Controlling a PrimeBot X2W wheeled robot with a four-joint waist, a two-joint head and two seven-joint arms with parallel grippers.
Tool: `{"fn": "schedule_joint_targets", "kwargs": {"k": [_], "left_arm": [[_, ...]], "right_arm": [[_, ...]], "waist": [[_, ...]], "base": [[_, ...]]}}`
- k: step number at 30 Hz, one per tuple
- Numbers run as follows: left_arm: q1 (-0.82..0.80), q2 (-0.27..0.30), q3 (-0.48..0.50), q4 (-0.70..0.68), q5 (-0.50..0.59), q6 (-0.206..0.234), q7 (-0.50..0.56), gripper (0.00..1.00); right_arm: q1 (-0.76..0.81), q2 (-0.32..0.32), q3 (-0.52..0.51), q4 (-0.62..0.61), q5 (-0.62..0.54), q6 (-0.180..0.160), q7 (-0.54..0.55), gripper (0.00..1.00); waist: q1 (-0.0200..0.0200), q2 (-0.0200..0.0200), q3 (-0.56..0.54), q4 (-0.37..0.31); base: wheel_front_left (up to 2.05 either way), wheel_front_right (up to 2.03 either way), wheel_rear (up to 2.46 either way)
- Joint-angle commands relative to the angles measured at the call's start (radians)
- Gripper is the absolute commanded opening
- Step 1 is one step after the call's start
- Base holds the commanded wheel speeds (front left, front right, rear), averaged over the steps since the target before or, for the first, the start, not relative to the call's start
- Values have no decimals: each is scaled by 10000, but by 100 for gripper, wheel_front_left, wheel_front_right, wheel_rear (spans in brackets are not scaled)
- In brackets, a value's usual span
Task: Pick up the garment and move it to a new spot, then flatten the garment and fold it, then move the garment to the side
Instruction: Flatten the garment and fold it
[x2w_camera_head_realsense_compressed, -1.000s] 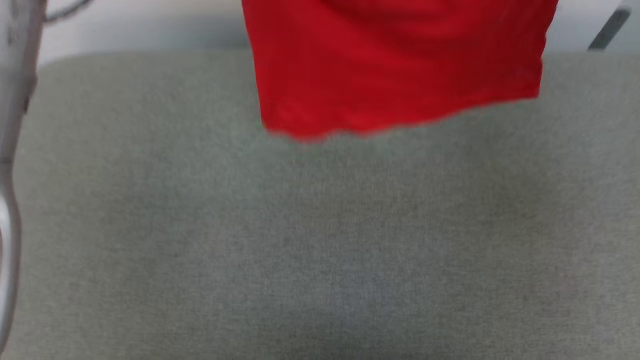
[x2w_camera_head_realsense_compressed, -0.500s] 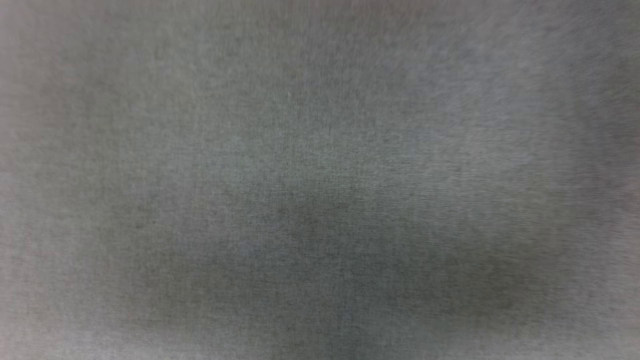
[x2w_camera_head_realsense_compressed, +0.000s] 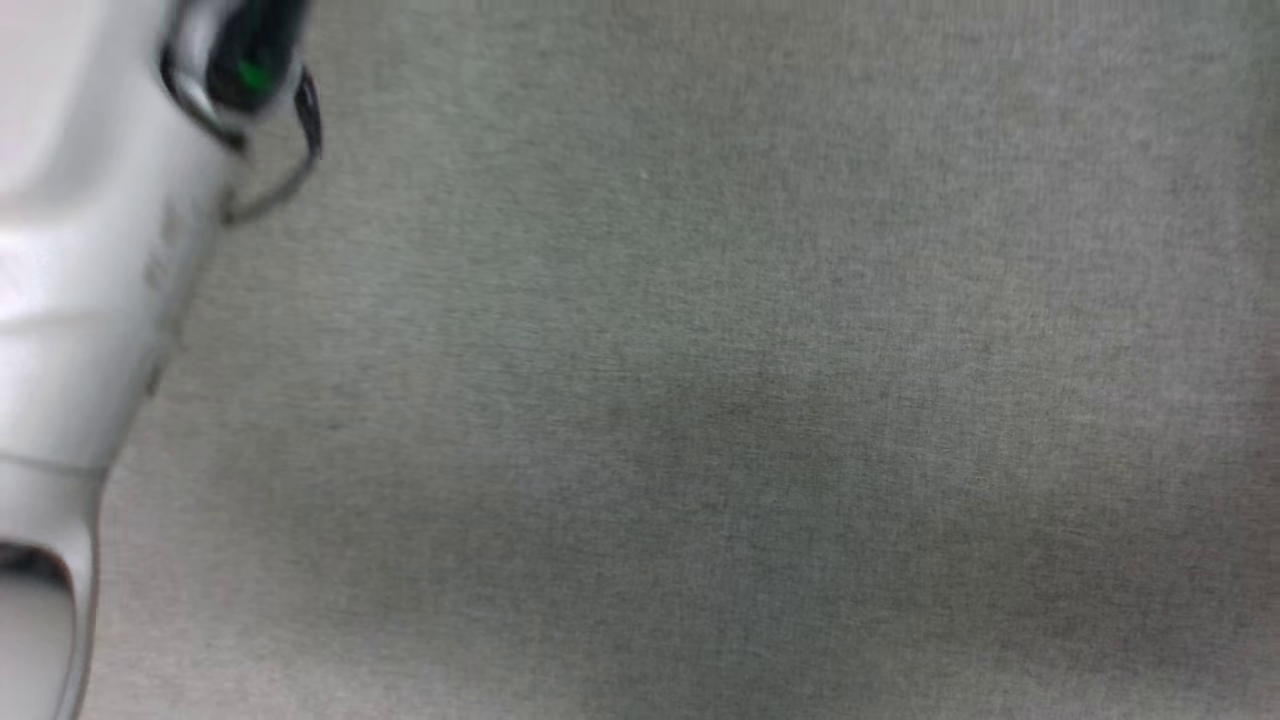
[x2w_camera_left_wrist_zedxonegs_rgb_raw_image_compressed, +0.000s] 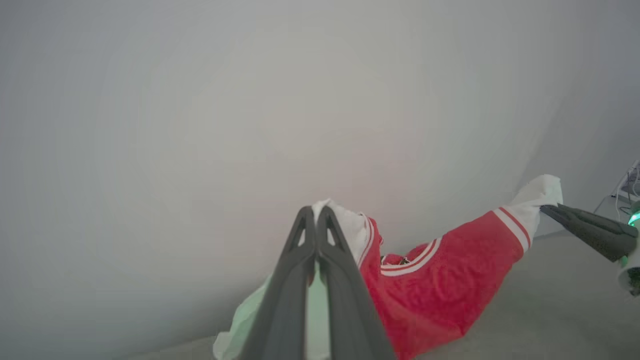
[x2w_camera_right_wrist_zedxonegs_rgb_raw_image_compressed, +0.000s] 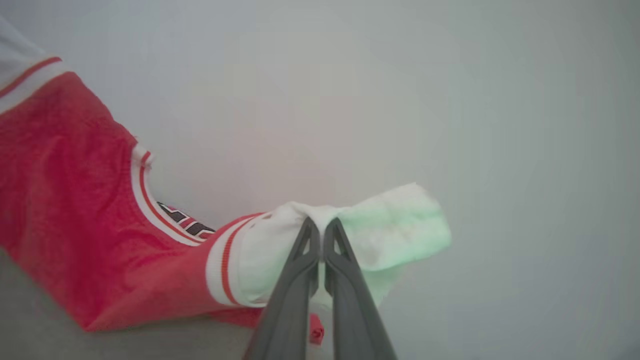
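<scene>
**Head view.** Grey-green fabric surface (x2w_camera_head_realsense_compressed: 700, 400), blurred, with a dim shadow at its centre. A pale forearm (x2w_camera_head_realsense_compressed: 90, 300) is cut off by the left edge. It has a dark section with a green light and a thin cable loop near its upper end.

**Left wrist view.** The left gripper (x2w_camera_left_wrist_zedxonegs_rgb_raw_image_compressed: 316, 212) is clenched, its jaws pressed together on the near sleeve (x2w_camera_left_wrist_zedxonegs_rgb_raw_image_compressed: 352, 225), which is white and bunched at the tips. The garment (x2w_camera_left_wrist_zedxonegs_rgb_raw_image_compressed: 435, 295), a red jersey, sags below and to the right of these jaws. Its hem is cut off by the bottom edge, so contact with the surface cannot be judged. The right gripper (x2w_camera_left_wrist_zedxonegs_rgb_raw_image_compressed: 545, 209) is partly cut off at the right edge and pinches the far sleeve (x2w_camera_left_wrist_zedxonegs_rgb_raw_image_compressed: 537, 192). Behind is a plain pale wall (x2w_camera_left_wrist_zedxonegs_rgb_raw_image_compressed: 200, 125).

**Right wrist view.** The jaws are clamped on a white sleeve, which is tinted green beyond the tips. The red body hangs to the left of the jaws. The black chest lettering (x2w_camera_right_wrist_zedxonegs_rgb_raw_image_compressed: 187, 220) is mostly hidden inside the collar opening and is unreadable.
</scene>
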Motion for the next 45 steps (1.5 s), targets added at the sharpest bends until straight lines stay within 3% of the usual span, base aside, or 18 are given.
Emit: {"fn": "schedule_joint_targets", "kwargs": {"k": [1,7,12,19,27,36,45], "left_arm": [[504,275,-368,-291,-326,-31,156,0],[2306,1079,-1468,-1249,-1399,-32,378,0],[3939,2066,-2328,-2174,-1830,-31,480,0],[6367,3249,-3331,-3229,-1911,-26,356,0],[8750,4440,-3679,-4546,-1905,1106,-41,0],[11105,4808,-3176,-5140,-2146,2395,-197,0],[12742,4434,-2269,-5320,-1844,2665,-197,0]], "right_arm": [[646,-328,149,-239,472,-7,11,0],[3346,-1249,356,-1287,1882,-7,287,0],[5903,-1518,233,-2415,2578,-7,762,0],[9083,-2117,143,-4012,2646,-8,1407,0],[12013,-2026,-781,-5185,2382,-7,1800,0],[14078,-1712,-1075,-5402,2511,-8,2157,0],[15069,-1635,-1038,-5067,2739,-8,2225,0]], "waist": [[-1,-1,-1528,378],[-1,-1,-2960,467],[-1,-1,-4007,366],[-1,-1,-5160,126],[-1,-1,-5738,-147],[-1,-1,-6001,-288],[-1,-1,-6016,-227]], "base": [[0,0,0],[0,0,0],[0,0,0],[0,0,0],[0,0,0],[0,0,0],[0,0,0]]}}
